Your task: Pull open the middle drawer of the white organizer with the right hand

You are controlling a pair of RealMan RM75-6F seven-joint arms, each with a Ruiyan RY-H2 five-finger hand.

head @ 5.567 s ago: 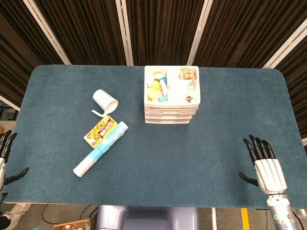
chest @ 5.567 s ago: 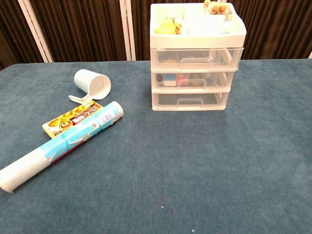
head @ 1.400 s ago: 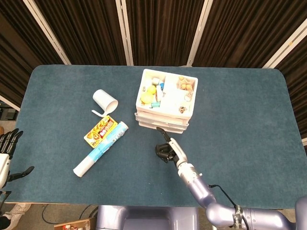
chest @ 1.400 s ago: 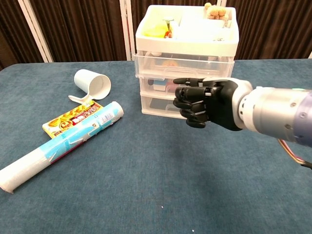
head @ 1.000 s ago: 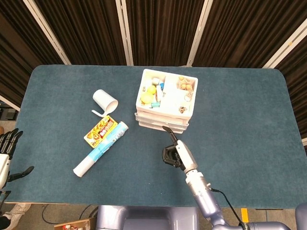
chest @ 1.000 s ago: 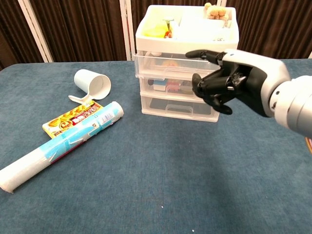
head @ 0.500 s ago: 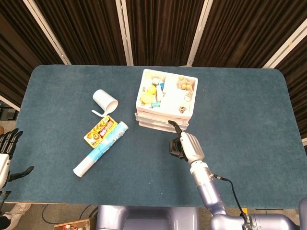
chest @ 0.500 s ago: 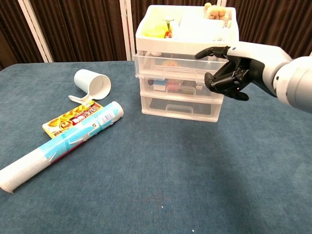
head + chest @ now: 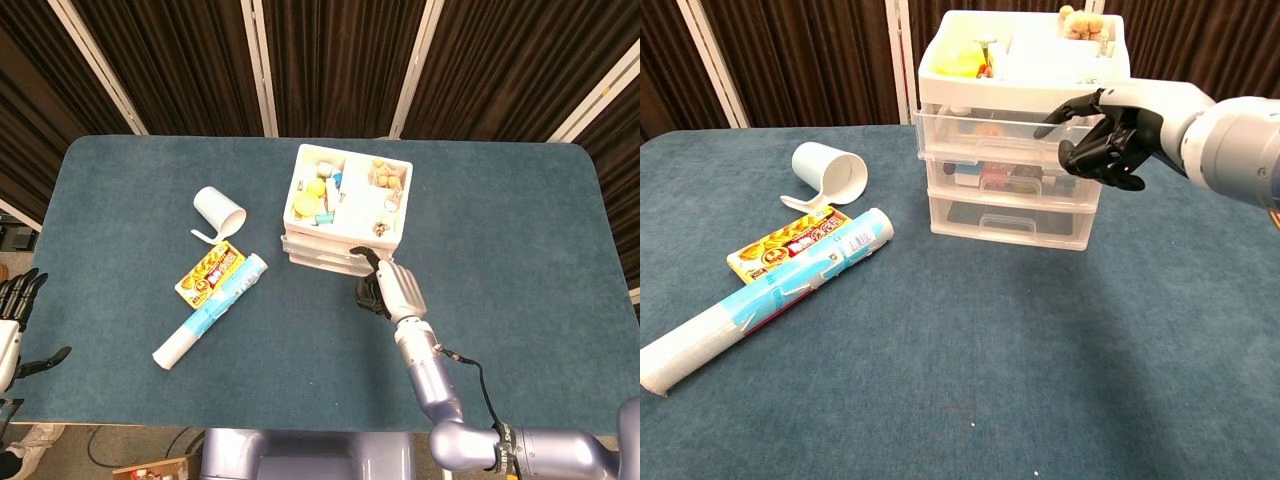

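The white organizer (image 9: 345, 205) (image 9: 1025, 70) stands mid-table with an open tray on top and three clear drawers below. Its middle drawer (image 9: 985, 180) holds small coloured items and looks pushed in, its handle bare. My right hand (image 9: 1108, 142) (image 9: 386, 286) hovers at the organizer's front right corner, level with the top and middle drawers. Its fingers are curled in with nothing in them and the thumb points toward the top drawer. Whether it touches the corner I cannot tell. My left hand (image 9: 12, 325) sits at the table's near left edge, fingers apart, holding nothing.
A white cup (image 9: 830, 172) lies on its side left of the organizer. In front of it lie a yellow snack packet (image 9: 780, 243) and a long blue-and-white roll (image 9: 760, 300). The blue table (image 9: 1040, 360) stretches toward me.
The right hand came up from the near right edge, swung across the drawer fronts and moved rightward and closer to the front right corner. The organizer has shifted left and turned slightly.
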